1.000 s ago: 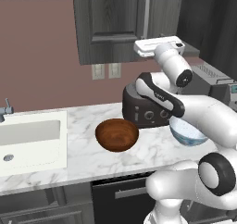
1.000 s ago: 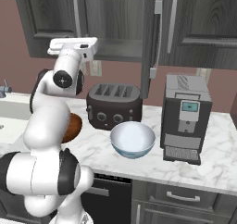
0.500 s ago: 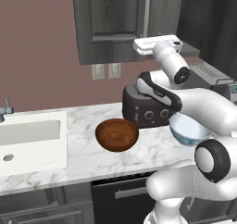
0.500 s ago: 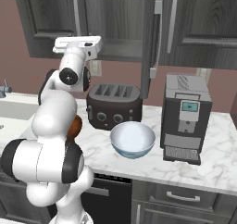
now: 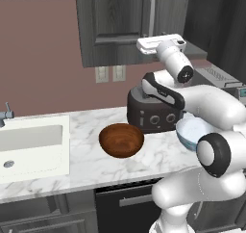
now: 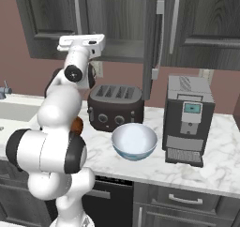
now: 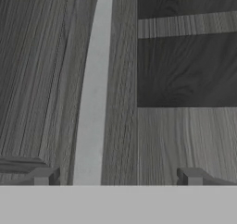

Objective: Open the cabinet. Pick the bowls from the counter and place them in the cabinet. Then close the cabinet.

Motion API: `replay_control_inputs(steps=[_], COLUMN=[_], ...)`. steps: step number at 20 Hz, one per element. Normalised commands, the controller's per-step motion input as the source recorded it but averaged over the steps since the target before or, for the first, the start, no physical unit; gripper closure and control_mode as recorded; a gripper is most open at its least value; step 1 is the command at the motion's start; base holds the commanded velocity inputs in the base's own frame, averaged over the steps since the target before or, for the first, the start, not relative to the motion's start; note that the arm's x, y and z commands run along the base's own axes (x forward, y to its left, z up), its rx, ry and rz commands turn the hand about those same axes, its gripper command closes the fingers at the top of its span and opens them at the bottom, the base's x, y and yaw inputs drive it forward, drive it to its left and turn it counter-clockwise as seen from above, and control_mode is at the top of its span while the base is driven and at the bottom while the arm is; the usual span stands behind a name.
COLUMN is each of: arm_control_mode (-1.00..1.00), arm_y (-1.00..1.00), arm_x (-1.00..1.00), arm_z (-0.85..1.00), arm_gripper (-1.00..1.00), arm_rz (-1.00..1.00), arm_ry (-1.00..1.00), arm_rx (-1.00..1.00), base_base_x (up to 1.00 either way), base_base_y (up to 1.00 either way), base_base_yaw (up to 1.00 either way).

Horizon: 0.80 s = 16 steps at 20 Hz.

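The cabinet (image 5: 120,25) is shown as a dark grey wood-grain wall unit with recessed-panel doors, mounted above the counter (image 5: 86,155); its long silver bar handle (image 7: 95,89) is seen close up in the hand view as a pale vertical strip against the grain. The gripper (image 7: 115,177) is raised to the lower edge of the cabinet and faces the door; its jaws are spread wide, with the handle lying between the two fingertips (image 7: 44,176), nearer the left one, and nothing is held. In the right base view one cabinet door (image 6: 152,43) is seen edge-on.

Below the cabinet, on the white grey-veined marble counter, the reddish-brown wooden bowl (image 5: 121,139) is placed to the left of the dark toaster (image 5: 151,114). The second bowl (image 6: 134,141), white inside and pale blue outside, is set in front of the toaster, between it and the coffee machine (image 6: 188,118). The white sink (image 5: 29,145) is inset at the counter's left end.
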Motion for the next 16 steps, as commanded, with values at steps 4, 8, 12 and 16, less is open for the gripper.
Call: replay_control_inputs(steps=[4,8,12,16], arm_control_mode=[-1.00,-1.00,-1.00,-1.00], arm_y=[0.00,0.00,0.00,0.01], arm_x=[0.33,0.40,0.36,0.34], arm_z=[0.00,0.00,0.00,0.00], arm_gripper=[-1.00,-1.00,1.00,1.00], arm_rz=[0.00,0.00,0.00,0.00], arm_ry=[0.00,0.00,0.00,0.00], arm_rx=[0.00,0.00,0.00,0.00], base_base_x=[0.00,0.00,0.00,0.00], base_base_y=[0.00,0.00,0.00,0.00], base_base_yaw=[0.00,0.00,0.00,0.00])
